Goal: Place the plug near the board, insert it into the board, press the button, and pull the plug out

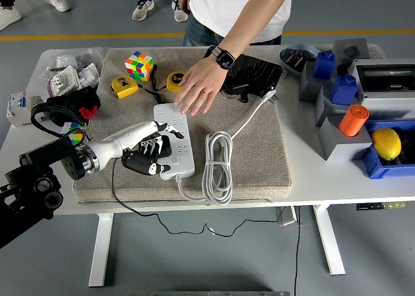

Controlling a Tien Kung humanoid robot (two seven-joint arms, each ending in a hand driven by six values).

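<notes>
**Left hand closed on the plug at the power strip while a person holds the strip's far end**

The white power strip (173, 140) lies on the grey mat (259, 160) with its long axis running from the near edge of the table toward the far side, tilted slightly so the far end leans left. Its white cable (218, 166) leaves the near end, loops in a coil just to the right of the strip, and runs up toward a black bag (249, 72) at the mat's far edge.

The robot's left hand (152, 150) reaches in from the left, its fingers curled down over the black plug (144, 163), which sits against the strip's left side near its near end. The plug's thin black cord (117, 185) trails left and down over the table's near edge. Whether the plug's pins are seated in a socket cannot be told, since the fingers cover it.

From the far side, a person's hand (198, 91) with a wristwatch (224, 58) rests flat, fingers spread, on the strip's far end.

A colour cube (139, 65) and two yellow tape measures (123, 86) lie further back.
</notes>
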